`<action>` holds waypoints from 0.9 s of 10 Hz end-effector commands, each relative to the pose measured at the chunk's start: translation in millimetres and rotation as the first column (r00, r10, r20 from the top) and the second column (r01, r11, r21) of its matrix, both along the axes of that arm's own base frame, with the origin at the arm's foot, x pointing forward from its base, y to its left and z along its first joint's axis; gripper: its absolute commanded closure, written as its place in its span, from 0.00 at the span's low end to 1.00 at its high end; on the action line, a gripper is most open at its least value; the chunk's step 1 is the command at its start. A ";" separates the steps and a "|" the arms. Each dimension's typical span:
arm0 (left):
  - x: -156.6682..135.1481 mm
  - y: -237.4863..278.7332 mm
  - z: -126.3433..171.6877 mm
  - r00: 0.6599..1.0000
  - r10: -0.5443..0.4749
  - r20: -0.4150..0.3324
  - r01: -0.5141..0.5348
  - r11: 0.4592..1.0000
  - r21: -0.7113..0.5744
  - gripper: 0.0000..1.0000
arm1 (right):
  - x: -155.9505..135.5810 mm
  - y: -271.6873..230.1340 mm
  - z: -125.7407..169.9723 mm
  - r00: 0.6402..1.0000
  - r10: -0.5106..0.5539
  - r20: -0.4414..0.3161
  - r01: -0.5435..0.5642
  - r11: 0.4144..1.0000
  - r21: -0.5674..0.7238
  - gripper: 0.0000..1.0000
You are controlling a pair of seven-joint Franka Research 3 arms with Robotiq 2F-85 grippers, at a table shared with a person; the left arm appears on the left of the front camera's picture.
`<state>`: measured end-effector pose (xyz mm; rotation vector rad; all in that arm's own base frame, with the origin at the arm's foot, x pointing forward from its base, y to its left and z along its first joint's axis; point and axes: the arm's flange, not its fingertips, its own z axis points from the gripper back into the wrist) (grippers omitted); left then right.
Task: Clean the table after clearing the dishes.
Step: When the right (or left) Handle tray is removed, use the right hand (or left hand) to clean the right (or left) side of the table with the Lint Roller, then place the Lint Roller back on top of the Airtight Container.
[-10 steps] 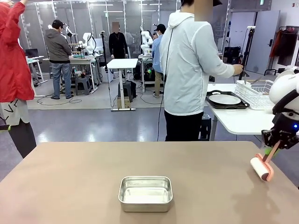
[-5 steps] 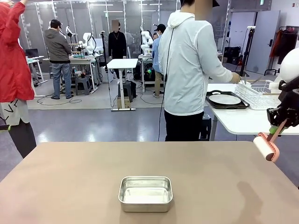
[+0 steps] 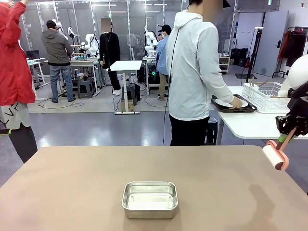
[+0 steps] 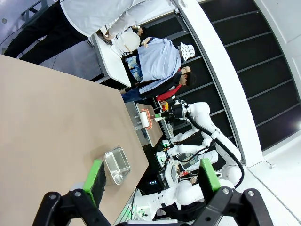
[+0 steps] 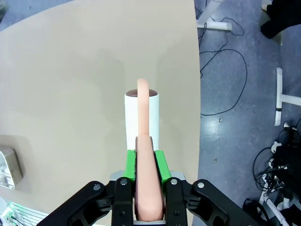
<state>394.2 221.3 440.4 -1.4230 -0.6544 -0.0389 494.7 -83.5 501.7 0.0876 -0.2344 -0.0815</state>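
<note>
- Wide rectangular matte taupe-brown table (image 3: pixel 72 187) spans the front view's lower half.
- Small rectangular steel pan (image 3: pixel 150 199) sits on the table near the robot-side edge, about mid-width; shallow, looks empty inside.
- Left gripper (image 4: pixel 151 175): the left wrist view shows 2 green-padded fingers spread wide apart, nothing between them, hanging above the table with the steel pan below and past them.
- Person in a pale grey hooded jacket (image 3: pixel 195 72) stands beyond the table's far edge, back to the robot, turned toward a smaller white side table (image 3: pixel 250 125) at right.
- Person's hand (image 3: pixel 236 103) rests at the rim of a round white plate (image 3: pixel 225 102); plate lies on a dark rectangular tray (image 3: pixel 248 109) on that white table, well apart from the taupe table. Cutlery: cannot tell.
- White wire rack (image 3: pixel 267 97) stands just right of the tray on the same white table.
- Right gripper (image 5: pixel 144 162): fingers pinched on the peach-pink handle of a lint roller (image 5: pixel 141 120) with a white cylindrical roll.
- In the front view the roller (image 3: pixel 275 156) hangs at the table's right edge, raised off the top and tilted; its shadow falls on the table below and to the left.
- Right wrist view: the roll points away from the gripper, over the table top, with grey floor and cables to its right.
</note>
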 end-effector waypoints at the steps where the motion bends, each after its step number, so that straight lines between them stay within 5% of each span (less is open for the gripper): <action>1: -4.4 -0.3 1.5 1.000 0.000 0.000 0.000 1.000 0.001 0.00 | 0.2 1.9 4.1 1.000 0.001 0.018 -0.001 1.000 -0.004 0.79; 9: -4.4 -0.3 1.5 1.000 0.000 0.000 0.000 1.000 0.001 0.00 | 0.2 1.9 4.1 1.000 0.001 0.018 -0.001 1.000 -0.004 0.79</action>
